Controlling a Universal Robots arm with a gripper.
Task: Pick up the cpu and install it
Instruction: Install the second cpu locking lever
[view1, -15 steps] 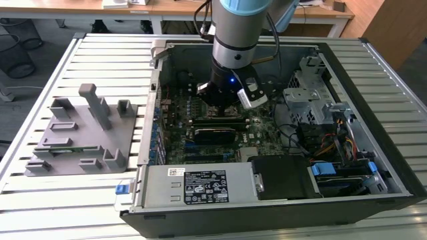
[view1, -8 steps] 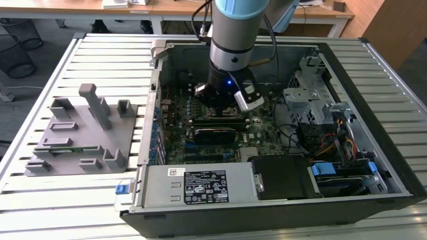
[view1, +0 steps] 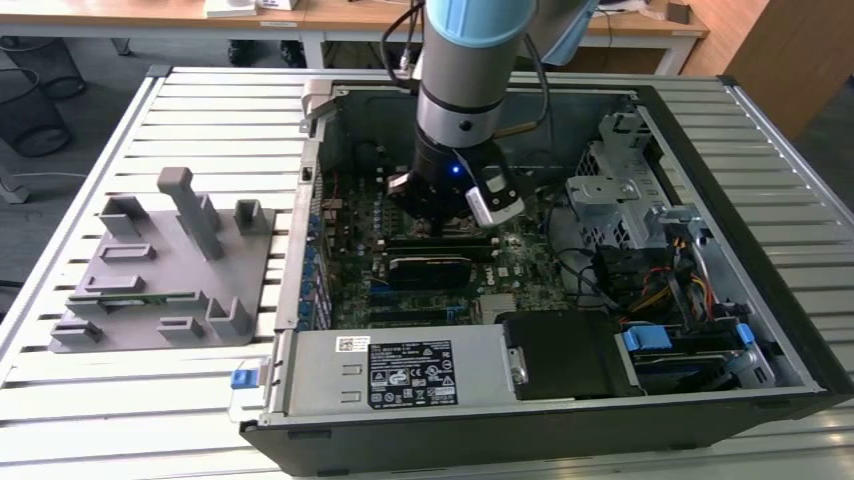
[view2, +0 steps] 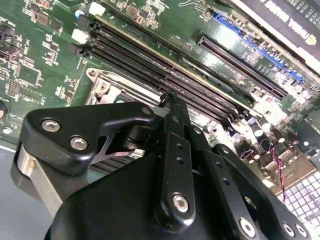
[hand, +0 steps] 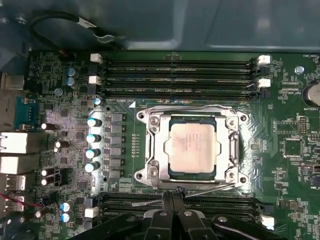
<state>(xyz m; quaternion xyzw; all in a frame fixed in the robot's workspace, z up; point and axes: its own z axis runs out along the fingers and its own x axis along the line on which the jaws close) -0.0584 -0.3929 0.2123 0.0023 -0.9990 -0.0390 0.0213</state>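
The cpu (hand: 192, 145), a small square chip with a silver-grey top, lies flat in the socket on the green motherboard (hand: 125, 145). A metal socket frame (hand: 150, 145) surrounds it, with thin wire levers along two sides. In the first wrist view my gripper (hand: 172, 198) hovers beside the socket's edge, over the nearby memory slots. Its black fingers are pressed together and hold nothing. The second wrist view has the gripper (view2: 170, 97) from behind, fingers together above the board. In the exterior view the gripper (view1: 447, 232) reaches down into the open computer case (view1: 747, 150).
Rows of black memory slots (hand: 180, 75) flank the socket on two sides. Capacitors (hand: 93, 145) stand near it. In the case are a power supply (view1: 400, 370), a drive cage (view1: 621, 190) and cable bundles (view1: 654, 280). A grey fixture (view1: 160, 270) sits on the slatted table at the exterior view's left.
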